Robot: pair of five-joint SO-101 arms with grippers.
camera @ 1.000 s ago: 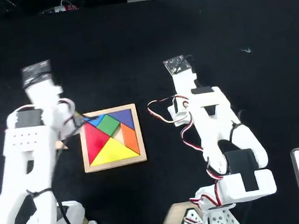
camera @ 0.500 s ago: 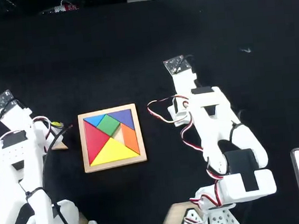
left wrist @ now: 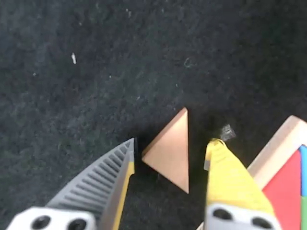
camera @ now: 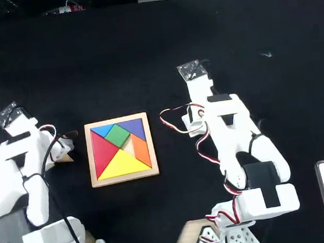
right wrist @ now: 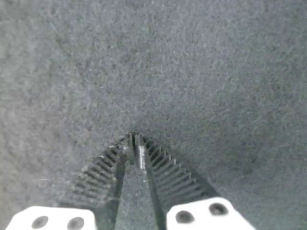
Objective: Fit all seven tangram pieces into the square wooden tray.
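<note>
– Starting left: we see the left gripper [left wrist: 171, 143] spread wide, jaws either side of the tan triangle [left wrist: 170, 155], not touching it. The triangle lies flat on the table [camera: 228, 34], just beside the tray [camera: 124, 177], outside it.
– Agreed. The tray holds six coloured pieces [camera: 105, 153], and we mark a pale gap [camera: 128, 150] near its middle. Step?
– We judge it the pick of the last piece. The next move calls for closing on the triangle's edges, lifting, carrying it right, and turning it to match the gap.
– Thin piece, so we think it may slip when pinched. And the right gripper [right wrist: 134, 140]?
– Pinched narrow, holding nothing, over bare table right of the tray.
</note>
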